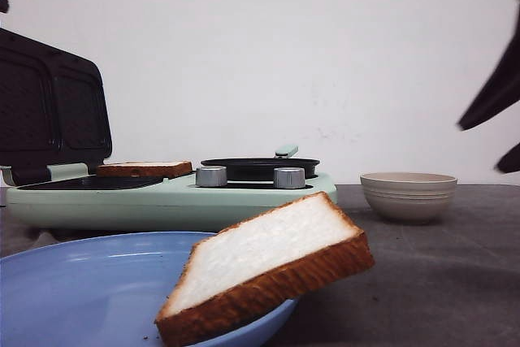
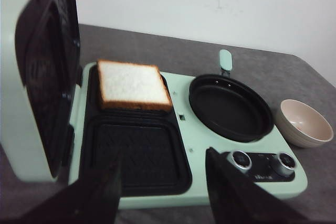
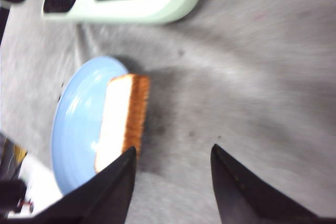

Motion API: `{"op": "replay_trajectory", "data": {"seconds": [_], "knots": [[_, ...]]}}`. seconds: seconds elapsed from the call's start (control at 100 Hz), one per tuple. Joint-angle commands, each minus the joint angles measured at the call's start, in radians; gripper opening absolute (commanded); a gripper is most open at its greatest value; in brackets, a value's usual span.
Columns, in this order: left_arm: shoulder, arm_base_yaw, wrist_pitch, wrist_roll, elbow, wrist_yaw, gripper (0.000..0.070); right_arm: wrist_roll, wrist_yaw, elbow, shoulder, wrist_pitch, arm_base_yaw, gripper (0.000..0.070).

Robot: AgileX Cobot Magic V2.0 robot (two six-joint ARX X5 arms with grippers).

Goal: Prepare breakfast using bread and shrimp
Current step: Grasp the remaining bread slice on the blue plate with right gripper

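One slice of bread [image 2: 132, 85] lies flat on the far sandwich plate of the mint-green breakfast maker [image 2: 184, 129]. My left gripper [image 2: 163, 169] hovers open above the near, bare sandwich plate [image 2: 137, 156], holding nothing. The other slice of bread [image 1: 268, 262] leans tilted on the rim of the blue plate [image 1: 89, 290], one corner hanging over the table. My right gripper [image 3: 172, 153] is open over the grey table, just beside that slice [image 3: 125, 119], not touching it. The shrimp is out of view.
The maker's lid [image 2: 37, 77] stands open on the left. A black frying pan [image 2: 230, 107] sits on its right half, with two silver knobs [image 1: 211, 176] at the front. A beige ribbed bowl [image 1: 408, 195] stands right of the maker. Dark right-arm parts [image 1: 496, 91] hang at the right edge.
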Motion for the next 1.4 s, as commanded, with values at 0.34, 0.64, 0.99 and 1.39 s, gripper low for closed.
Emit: {"op": "replay_trajectory", "data": {"seconds": [0.34,0.64,0.99,1.39], "knots": [[-0.133,0.0,-0.226,0.083,0.005,-0.008,0.0232,0.108,0.047,0.002,0.393,0.251,0.294,0.0309],[-0.182,0.0,-0.273,0.106,0.005,-0.03,0.0232,0.18,0.047,0.002,0.474,0.397,0.369,0.0309],[-0.182,0.0,-0.28,0.116,0.005,-0.03,0.0232,0.202,-0.006,0.003,0.474,0.414,0.374,0.0309],[-0.182,0.0,-0.28,0.116,0.005,-0.03,0.0232,0.208,-0.031,0.003,0.475,0.421,0.436,0.0309]]}}
